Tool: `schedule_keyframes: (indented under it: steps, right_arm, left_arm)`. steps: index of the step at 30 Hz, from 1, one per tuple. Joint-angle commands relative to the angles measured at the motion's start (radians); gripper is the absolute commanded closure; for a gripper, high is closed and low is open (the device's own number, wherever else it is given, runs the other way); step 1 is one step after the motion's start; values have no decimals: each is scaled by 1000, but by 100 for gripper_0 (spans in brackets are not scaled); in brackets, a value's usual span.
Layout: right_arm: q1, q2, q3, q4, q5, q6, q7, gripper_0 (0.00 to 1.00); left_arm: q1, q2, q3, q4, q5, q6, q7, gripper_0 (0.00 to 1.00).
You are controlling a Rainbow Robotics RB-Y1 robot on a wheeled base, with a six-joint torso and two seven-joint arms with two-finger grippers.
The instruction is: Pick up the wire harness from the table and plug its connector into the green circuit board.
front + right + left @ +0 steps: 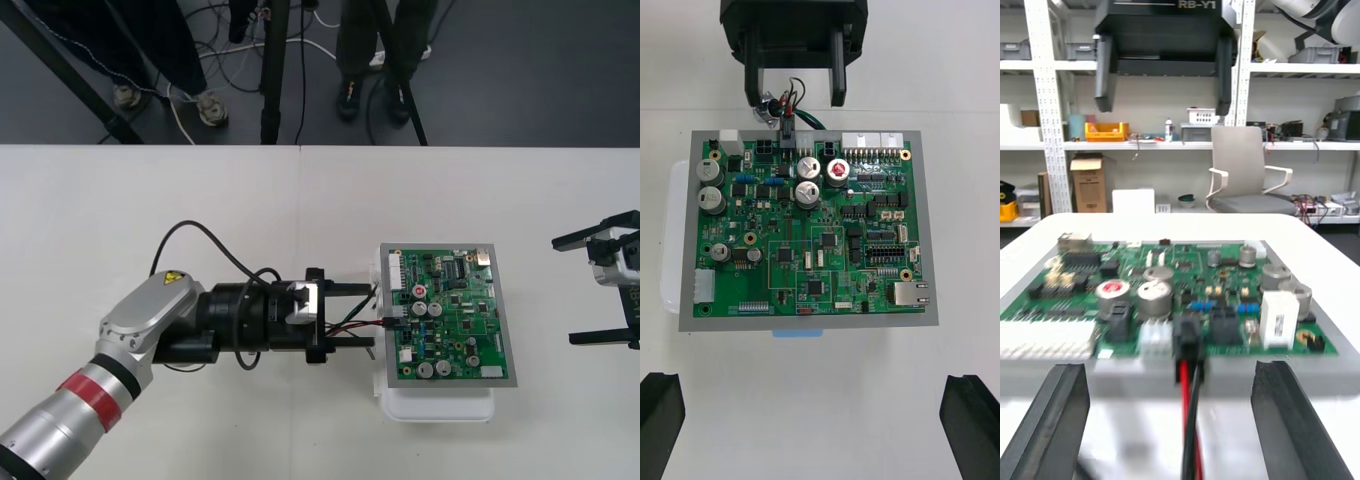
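Note:
The green circuit board (455, 315) lies on its white base (440, 405) right of the table's centre. The harness's black plug (1187, 332) sits in a socket at the board's left edge, also seen as the plug (788, 139). Red and black wires (1187, 405) run back from it between my left gripper's fingers. The round metal socket (765, 112) hangs on its wires just off the board. My left gripper (370, 316) is open, one finger on each side of the wires and apart from them. My right gripper (582, 290) stands open at the table's right side.
In the right wrist view the left gripper (795, 94) faces the board's far edge. Bare table surrounds the board. The table's far edge (300, 147) borders dark floor with cables and stand legs.

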Motion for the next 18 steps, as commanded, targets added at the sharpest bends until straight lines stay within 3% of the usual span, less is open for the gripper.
schedule_keyframes:
  steps: [1, 18]
  right_arm:
    - [-21, 9, 16, -20, 7, -5, 34, 0]
    - [-21, 9, 12, -20, -18, -5, 31, 0]
  left_arm:
    - [16, 88, -10, -70, 34, -5, -28, 36]
    - [16, 332, 104, -187, 67, -35, 119, 36]
